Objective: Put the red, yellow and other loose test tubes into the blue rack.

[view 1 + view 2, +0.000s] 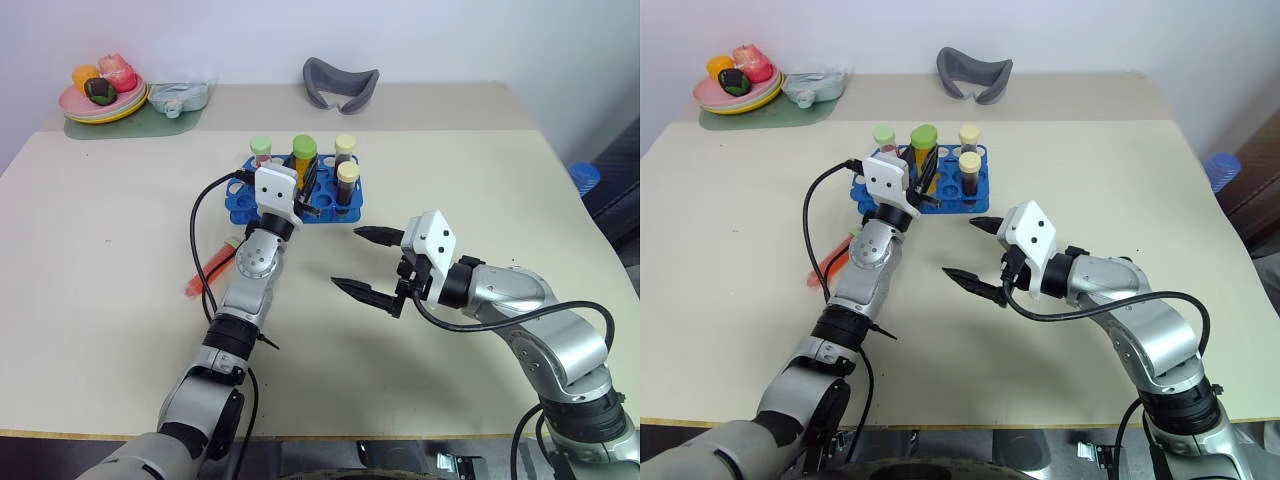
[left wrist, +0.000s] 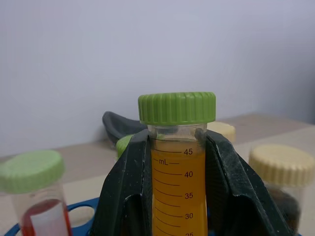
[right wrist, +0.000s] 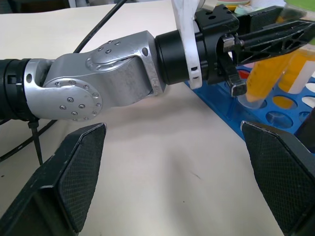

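Over blue rack [image 1: 295, 200]: L pincer [image 1: 308, 178] clamps yellow tube [image 1: 303, 158]; R pincer [image 1: 367, 262] agape.

I read a printed scale on the yellow tube [image 2: 177, 189] under its green cap [image 2: 176, 107]: mL, 45, 40, 35, 30.

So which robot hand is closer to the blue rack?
Left. The left tool is right over the blue rack, holding the green-capped yellow tube. The right tool sits open on the table side, away from it.
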Motion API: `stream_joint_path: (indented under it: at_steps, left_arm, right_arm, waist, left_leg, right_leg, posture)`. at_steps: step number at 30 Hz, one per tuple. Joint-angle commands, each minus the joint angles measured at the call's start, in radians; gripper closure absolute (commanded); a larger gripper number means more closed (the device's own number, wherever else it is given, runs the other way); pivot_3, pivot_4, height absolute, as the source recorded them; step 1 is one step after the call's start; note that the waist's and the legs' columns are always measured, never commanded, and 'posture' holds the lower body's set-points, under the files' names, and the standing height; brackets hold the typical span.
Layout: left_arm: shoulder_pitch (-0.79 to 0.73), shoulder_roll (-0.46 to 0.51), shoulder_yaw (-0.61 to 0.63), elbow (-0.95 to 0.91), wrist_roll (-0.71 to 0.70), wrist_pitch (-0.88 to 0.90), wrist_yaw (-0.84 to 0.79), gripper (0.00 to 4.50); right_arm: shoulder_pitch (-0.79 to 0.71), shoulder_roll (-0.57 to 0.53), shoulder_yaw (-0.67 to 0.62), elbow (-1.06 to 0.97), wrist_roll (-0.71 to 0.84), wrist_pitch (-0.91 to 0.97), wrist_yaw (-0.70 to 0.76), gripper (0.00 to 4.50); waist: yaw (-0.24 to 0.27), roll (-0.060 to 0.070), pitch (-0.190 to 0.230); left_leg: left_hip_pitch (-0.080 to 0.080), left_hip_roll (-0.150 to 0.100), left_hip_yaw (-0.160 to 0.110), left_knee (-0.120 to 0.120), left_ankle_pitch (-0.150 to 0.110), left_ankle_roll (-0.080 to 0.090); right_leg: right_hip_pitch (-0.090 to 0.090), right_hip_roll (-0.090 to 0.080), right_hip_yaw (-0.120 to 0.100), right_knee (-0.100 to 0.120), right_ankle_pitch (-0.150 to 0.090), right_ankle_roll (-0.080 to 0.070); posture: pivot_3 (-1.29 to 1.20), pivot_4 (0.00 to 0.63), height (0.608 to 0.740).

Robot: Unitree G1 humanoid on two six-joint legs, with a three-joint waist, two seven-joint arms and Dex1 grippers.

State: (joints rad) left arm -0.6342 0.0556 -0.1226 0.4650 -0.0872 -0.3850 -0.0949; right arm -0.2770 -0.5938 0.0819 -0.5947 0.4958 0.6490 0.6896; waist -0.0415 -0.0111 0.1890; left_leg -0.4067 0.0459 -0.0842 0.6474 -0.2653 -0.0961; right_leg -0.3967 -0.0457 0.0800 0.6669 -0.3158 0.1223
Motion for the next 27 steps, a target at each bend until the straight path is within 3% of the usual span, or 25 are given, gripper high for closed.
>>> stream_joint_path:
  at_steps: [1, 16, 19, 23, 27]
  left_arm:
    - [-0.019, -0.014, 0.021, 0.032, 0.018, -0.037, -0.013, 3.70]
    - [-0.053, -0.045, 0.055, 0.147, 0.064, -0.134, -0.011, 3.70]
    - [-0.045, -0.046, 0.062, 0.128, 0.056, -0.131, -0.014, 2.33]
    - [-0.022, -0.043, 0.081, 0.033, 0.023, -0.082, -0.035, 0.16]
    - [0.044, 0.000, 0.102, -0.229, -0.035, 0.075, -0.068, 0.04]
  right_arm:
    - [-0.002, -0.006, -0.023, -0.045, 0.016, -0.003, -0.005, 0.00]
    - [-0.003, -0.002, -0.017, -0.054, 0.021, 0.010, -0.014, 0.00]
    - [-0.019, -0.002, -0.018, -0.049, 0.025, 0.022, -0.015, 0.00]
    - [-0.038, -0.002, -0.018, -0.045, 0.033, 0.035, -0.016, 0.00]
    - [-0.048, -0.006, -0.020, -0.051, 0.041, 0.044, -0.018, 0.00]
  waist:
    - [0.000, 0.000, 0.000]
    - [0.000, 0.000, 0.000]
    - [0.000, 0.000, 0.000]
    - [-0.001, 0.000, 0.000]
    - [-0.003, 0.000, 0.000]
  left_leg:
    - [0.000, 0.000, 0.000, 0.000, 0.000, 0.000]
    - [0.000, 0.000, 0.000, 0.000, 0.000, 0.000]
    - [0.000, 0.000, 0.000, 0.000, 0.000, 0.000]
    - [0.000, 0.000, 0.000, 0.000, 0.000, 0.000]
    - [0.000, 0.000, 0.000, 0.000, 0.000, 0.000]
  right_leg:
    - [0.000, 0.000, 0.000, 0.000, 0.000, 0.000]
    - [0.000, 0.000, 0.000, 0.000, 0.000, 0.000]
    - [0.000, 0.000, 0.000, 0.000, 0.000, 0.000]
    - [0.000, 0.000, 0.000, 0.000, 0.000, 0.000]
    - [0.000, 0.000, 0.000, 0.000, 0.000, 0.000]
  posture:
    - [0.00, 0.150, 0.740]
    - [0.00, 0.150, 0.740]
    - [0.00, 0.150, 0.740]
    - [0.00, 0.150, 0.740]
    - [0.00, 0.150, 0.740]
